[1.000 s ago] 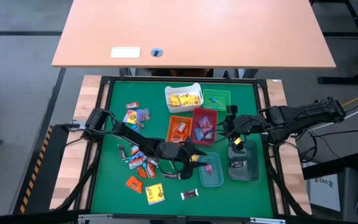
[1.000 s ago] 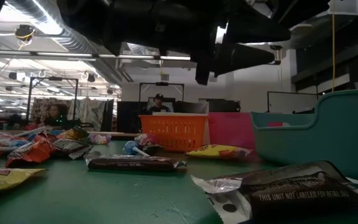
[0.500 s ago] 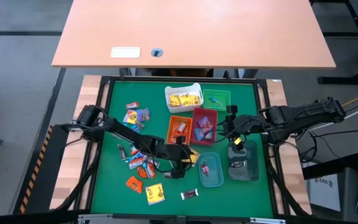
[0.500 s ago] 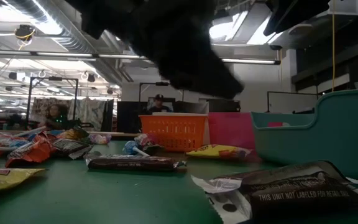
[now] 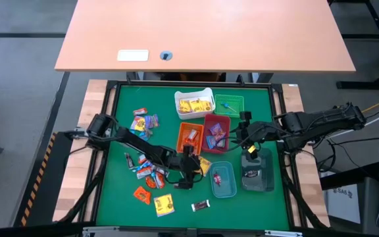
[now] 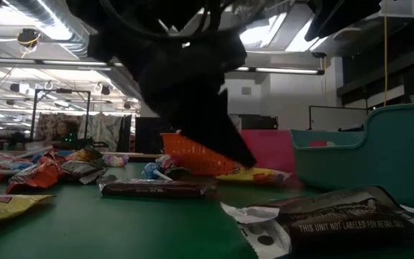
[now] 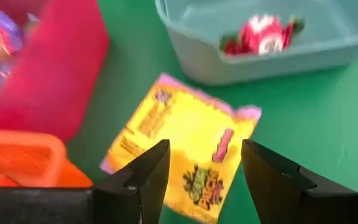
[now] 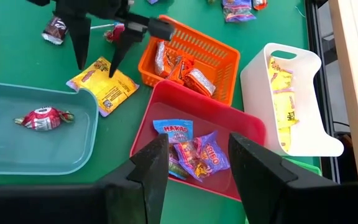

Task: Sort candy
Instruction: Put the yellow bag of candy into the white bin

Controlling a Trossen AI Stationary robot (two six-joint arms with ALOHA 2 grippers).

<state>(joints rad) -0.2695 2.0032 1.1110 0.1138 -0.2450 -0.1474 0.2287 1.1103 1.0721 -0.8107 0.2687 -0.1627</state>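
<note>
A yellow candy packet [image 7: 188,149] lies flat on the green mat between the orange bin [image 5: 190,136] and the clear teal bin [image 5: 222,179]. My left gripper [image 7: 205,149] is open and tipped down over it, one finger on each side. The right wrist view shows its fingertips [image 8: 81,62] just above the packet's far edge [image 8: 92,73], and I see no touch. My right gripper [image 8: 197,162] hangs open above the red bin [image 8: 197,137], holding nothing. More candy [image 5: 147,171] lies loose on the mat at the left.
A white bin [image 5: 194,103] with yellow candy and a green bin [image 5: 229,105] stand at the far side. The teal bin holds one red sweet [image 8: 42,117]. A dark bin [image 5: 257,172] stands at the right. Loose wrappers [image 5: 164,205] lie near the front edge.
My left gripper has tipped steeply downward and sunk toward the yellow packet, drawing back a little toward the table's left. Its fingers stay open. The packet has not moved.
</note>
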